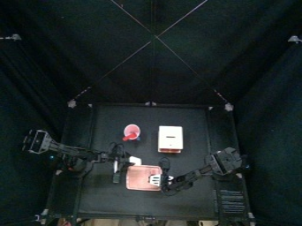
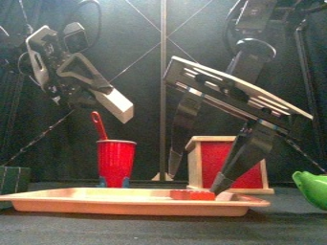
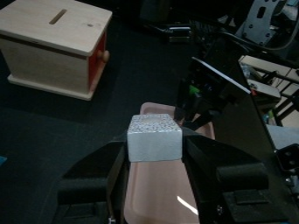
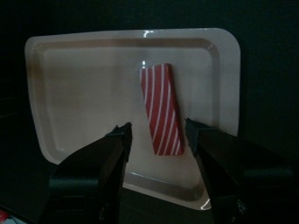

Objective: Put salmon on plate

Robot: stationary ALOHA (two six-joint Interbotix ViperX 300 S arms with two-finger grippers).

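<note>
The salmon (image 4: 162, 107), a red strip with white stripes, lies flat on the salmon-pink rectangular plate (image 4: 70, 87). My right gripper (image 4: 159, 129) is open just above the plate, with one jaw on each side of the strip's near end. In the front view its jaws (image 2: 224, 177) reach down to the plate (image 2: 102, 199). My left gripper (image 3: 156, 140) is shut on a white-grey block (image 3: 156, 136) and holds it above the plate's left edge (image 3: 158, 188). In the front view the block (image 2: 118, 103) hangs well above the plate. The top view shows the plate (image 1: 144, 179) at the table's front.
A red cup (image 2: 117, 161) with something standing in it is behind the plate on the left. A wooden box with a red front (image 2: 228, 163) and a slot in its lid stands behind on the right. Green objects lie at the far right (image 2: 311, 187) and far left (image 2: 13, 180).
</note>
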